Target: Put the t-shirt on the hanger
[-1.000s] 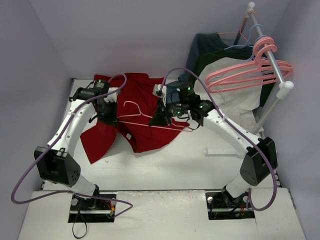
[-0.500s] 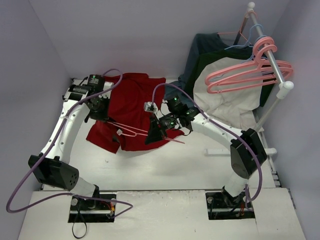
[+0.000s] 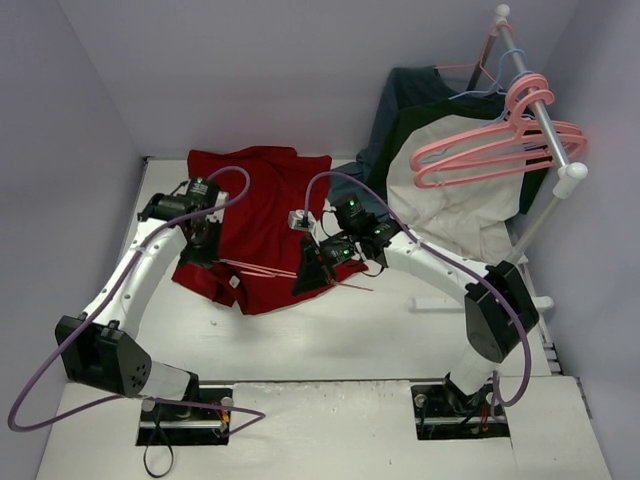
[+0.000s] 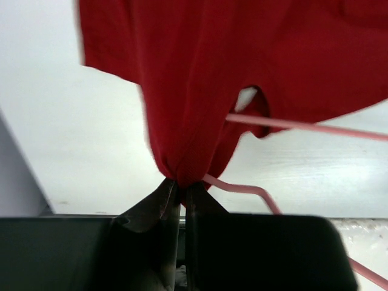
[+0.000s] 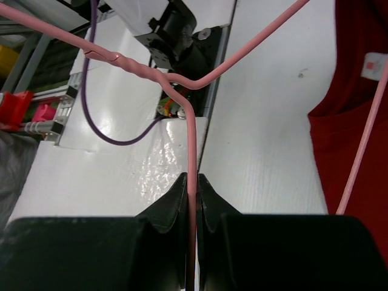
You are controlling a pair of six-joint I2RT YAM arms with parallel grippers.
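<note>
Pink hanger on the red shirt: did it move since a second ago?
Yes. The hanger has moved nearer the front of the table and farther from the clothes rack, held in the right gripper.

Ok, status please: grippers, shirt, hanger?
Left gripper shut on shirt. Right gripper shut on hanger. Hanger end at shirt's neck, shirt not yet hung. No obstacle seen.

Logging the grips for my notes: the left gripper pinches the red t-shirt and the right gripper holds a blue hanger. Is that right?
Not quite. The left gripper does pinch the red t-shirt, but the right gripper holds a pink hanger, not a blue one; the right wrist view shows it.
</note>
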